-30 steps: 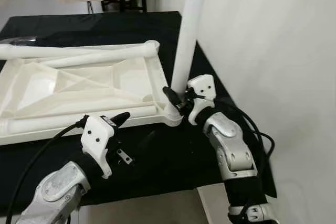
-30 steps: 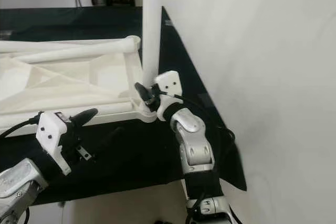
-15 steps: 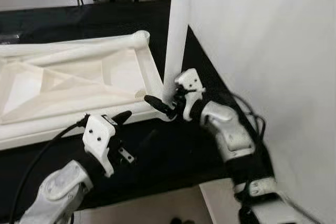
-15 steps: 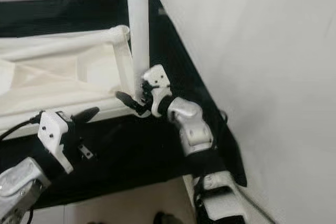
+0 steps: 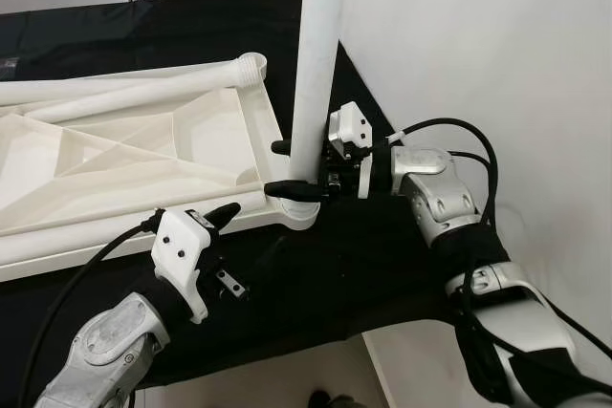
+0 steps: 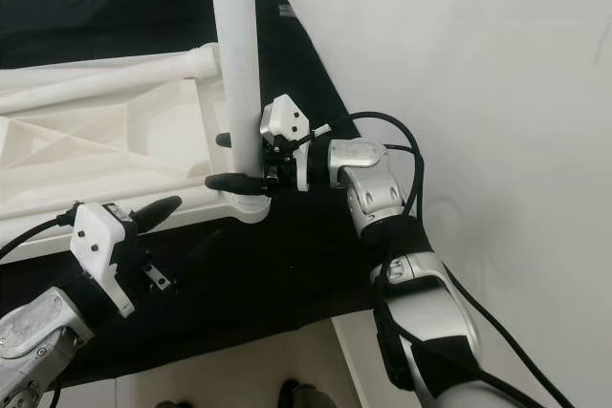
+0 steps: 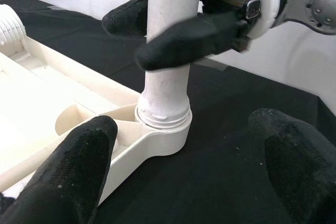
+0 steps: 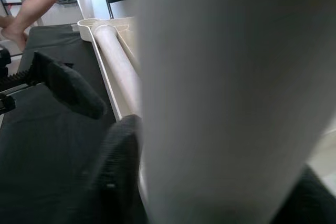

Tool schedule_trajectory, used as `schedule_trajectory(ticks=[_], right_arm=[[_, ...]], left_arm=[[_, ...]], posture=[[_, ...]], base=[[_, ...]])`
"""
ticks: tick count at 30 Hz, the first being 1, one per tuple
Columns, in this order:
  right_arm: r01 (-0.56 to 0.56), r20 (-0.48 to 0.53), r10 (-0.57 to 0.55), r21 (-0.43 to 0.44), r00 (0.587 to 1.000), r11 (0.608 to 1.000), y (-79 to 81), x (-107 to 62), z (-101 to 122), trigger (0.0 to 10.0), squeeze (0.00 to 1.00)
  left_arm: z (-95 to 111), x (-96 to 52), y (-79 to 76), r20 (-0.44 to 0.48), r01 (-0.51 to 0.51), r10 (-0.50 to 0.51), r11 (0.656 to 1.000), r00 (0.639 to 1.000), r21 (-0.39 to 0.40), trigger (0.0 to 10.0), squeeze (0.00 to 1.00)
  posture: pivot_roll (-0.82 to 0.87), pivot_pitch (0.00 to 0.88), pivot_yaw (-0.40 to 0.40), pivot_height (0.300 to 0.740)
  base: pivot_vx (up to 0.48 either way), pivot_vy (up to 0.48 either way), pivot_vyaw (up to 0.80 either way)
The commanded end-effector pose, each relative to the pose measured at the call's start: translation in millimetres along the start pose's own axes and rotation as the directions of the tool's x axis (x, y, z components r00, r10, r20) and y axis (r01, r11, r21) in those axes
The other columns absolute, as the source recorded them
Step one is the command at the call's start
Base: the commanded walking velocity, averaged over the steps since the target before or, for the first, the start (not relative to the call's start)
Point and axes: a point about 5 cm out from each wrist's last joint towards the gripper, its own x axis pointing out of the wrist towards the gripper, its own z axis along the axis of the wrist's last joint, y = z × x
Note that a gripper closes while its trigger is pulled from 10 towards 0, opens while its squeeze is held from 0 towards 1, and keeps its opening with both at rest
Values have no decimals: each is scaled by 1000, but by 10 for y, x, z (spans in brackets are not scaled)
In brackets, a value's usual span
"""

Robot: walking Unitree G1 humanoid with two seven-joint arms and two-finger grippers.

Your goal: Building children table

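We saw the right end effector (image 5: 284,167) clamped on a smooth white tubular leg (image 5: 314,54), upright in the ribbed plastic top's (image 5: 143,155) corner socket; left end effector (image 7: 184,166) apart, nearby, over black-clothed tabletop (image 5: 316,274).

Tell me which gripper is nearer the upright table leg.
Right. The right gripper is clamped around the upright table leg just above its socket; the left gripper hovers open in front, apart from it.
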Motion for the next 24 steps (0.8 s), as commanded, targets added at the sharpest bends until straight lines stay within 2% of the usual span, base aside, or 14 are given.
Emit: schedule_trajectory(ticks=[1, 9, 13, 14, 15, 16, 17, 18, 19, 20, 21, 22, 23, 24], right_arm=[[-46, 8, 46, -4, 999, 999, 20, 50, 4, 0, 0], [-77, -10, 77, 24, 997, 997, -11, -37, -74, 0, 0], [-32, -47, 33, 38, 998, 999, -23, -82, -163, 0, 0], [67, -85, -62, 56, 994, 996, -38, -96, -253, 0, 0], [359, -166, -337, 122, 927, 925, -59, -91, -469, 0, 0], [359, -166, -337, 122, 927, 925, -59, -91, -469, 0, 0], [673, -268, -623, 166, 734, 721, -15, -142, -701, 0, 0], [825, -368, -743, 165, 559, 540, 146, -210, -891, 0, 0], [825, -368, -743, 165, 559, 540, 146, -210, -891, 0, 0], [850, -391, -760, 141, 519, 508, 346, -181, -949, 0, 0], [850, -391, -760, 141, 519, 508, 346, -181, -949, 0, 0], [813, -353, -739, 136, 573, 566, 451, -89, -890, 0, 0], [782, -321, -722, 124, 614, 610, 469, -29, -836, 0, 0], [767, -302, -714, 112, 632, 632, 444, 1, -809, 0, 0]], left_arm=[[-19, -31, -9, -24, 10, -10, 1000, 1000, 1, 10000, 0], [-26, -39, -21, -30, 15, -15, 1000, 999, -2, 10000, 0], [-32, -39, -30, -31, 17, -18, 1000, 999, -4, 10000, 0], [-32, -40, -31, -31, 17, -17, 1000, 999, -3, 10000, 0], [-32, -50, -23, -30, 13, -13, 1000, 999, -1, 10000, 0], [-32, -50, -23, -30, 13, -13, 1000, 999, -1, 10000, 0], [-29, -59, -12, -29, 9, -9, 1000, 1000, 0, 10000, 0], [-25, -64, -2, -28, 6, -6, 1000, 1000, 0, 10000, 0], [-25, -64, -2, -28, 6, -6, 1000, 1000, 0, 10000, 0], [-28, -59, 4, -28, 7, -7, 1000, 1000, -2, 10000, 0], [-28, -59, 4, -28, 7, -7, 1000, 1000, -2, 10000, 0], [-24, -38, 1, -19, 14, -15, 1000, 1000, -15, 10000, 0], [-22, -11, -5, -11, 22, -22, 999, 1000, -25, 10000, 0], [-24, 15, -16, -6, 30, -31, 999, 1000, -33, 10000, 0]], posture=[[149, 228, -95, 740], [143, 232, -97, 740], [136, 228, -110, 740], [136, 227, -115, 740], [131, 224, -126, 740], [131, 224, -126, 740], [121, 226, -126, 740], [120, 228, -120, 740], [120, 228, -120, 740], [122, 230, -93, 740], [122, 230, -93, 740], [99, 206, -80, 740], [93, 201, -77, 740], [93, 200, -79, 740]], base=[[0, 0, 0], [0, 0, 0], [0, 0, 0], [0, 0, 0], [0, 0, 0], [0, 0, 0], [0, 0, 0], [0, 0, 0], [0, 0, 0], [0, 0, 0], [0, 0, 0], [0, 0, 0], [0, 0, 0], [0, 0, 0]])
